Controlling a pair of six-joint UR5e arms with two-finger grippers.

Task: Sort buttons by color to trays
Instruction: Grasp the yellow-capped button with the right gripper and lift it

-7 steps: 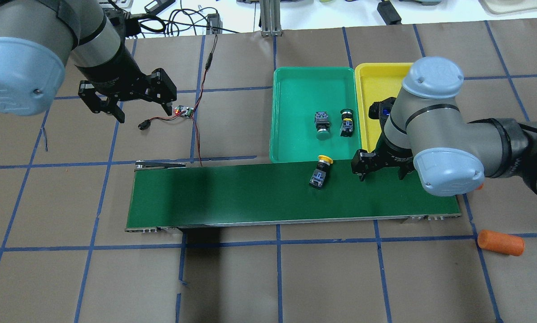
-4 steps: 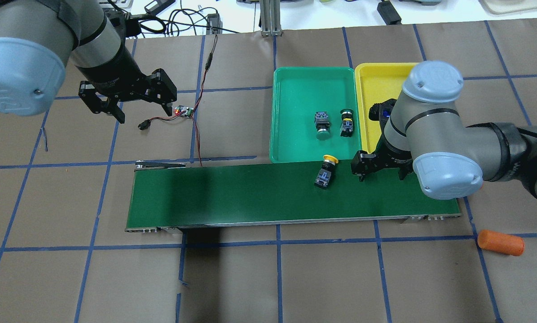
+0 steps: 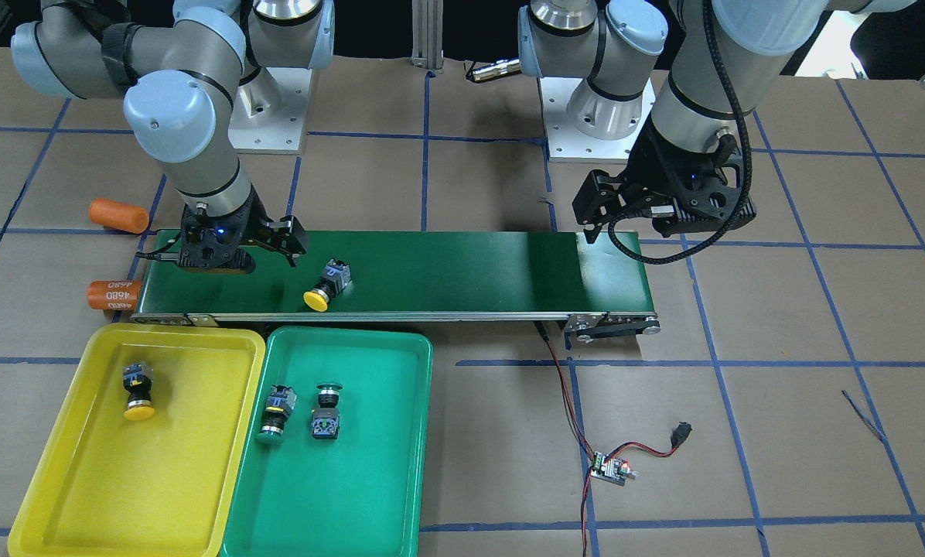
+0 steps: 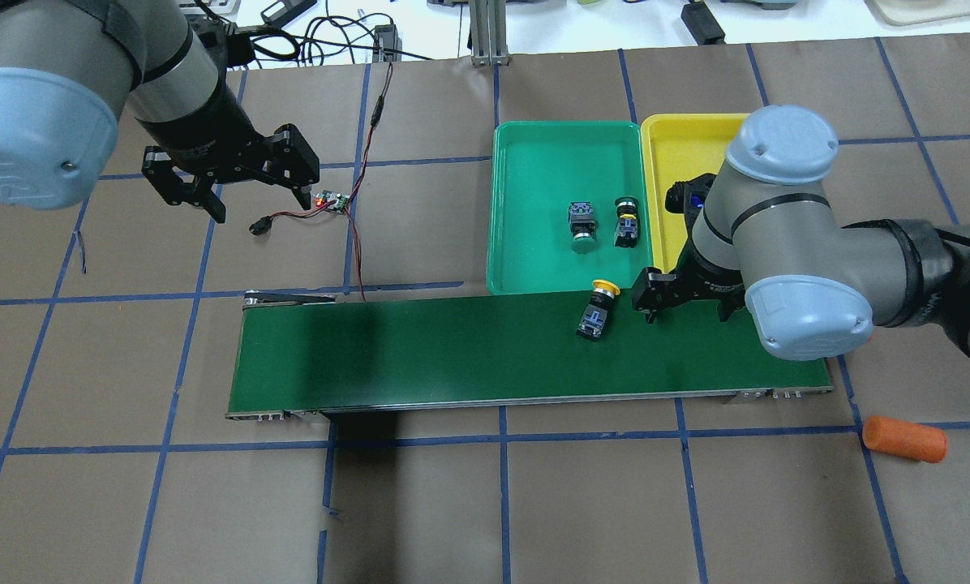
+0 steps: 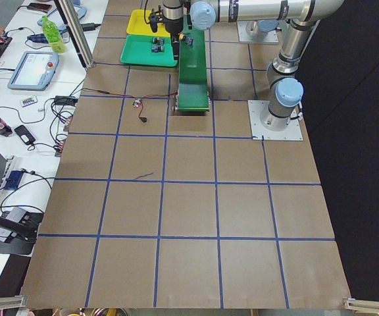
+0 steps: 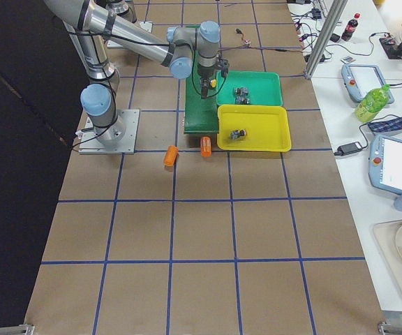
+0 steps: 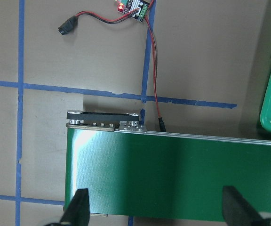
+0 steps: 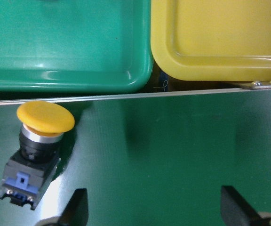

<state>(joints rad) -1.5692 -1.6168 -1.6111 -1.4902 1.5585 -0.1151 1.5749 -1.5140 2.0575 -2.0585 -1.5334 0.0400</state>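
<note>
A yellow-capped button point(image 4: 598, 306) lies on its side on the dark-green conveyor belt point(image 4: 420, 349), its cap toward the green tray point(image 4: 566, 150). It also shows in the front view point(image 3: 328, 285) and the right wrist view point(image 8: 36, 150). My right gripper point(image 4: 688, 318) is open and empty, just above the belt to the button's right. Two green-capped buttons point(image 4: 582, 224) point(image 4: 625, 221) lie in the green tray. A second yellow-capped button point(image 3: 138, 389) lies in the yellow tray point(image 3: 122, 480). My left gripper point(image 4: 259, 207) is open and empty above the belt's other end.
A small circuit board point(image 4: 332, 201) with red wires lies on the table near the left gripper. Orange cylinders lie off the belt's right end point(image 4: 904, 439) point(image 3: 113, 295). The two trays sit side by side against the belt's far edge.
The yellow-capped button has travelled right along the belt, closer to my right gripper. The right arm shifted slightly. The left arm has not moved.
</note>
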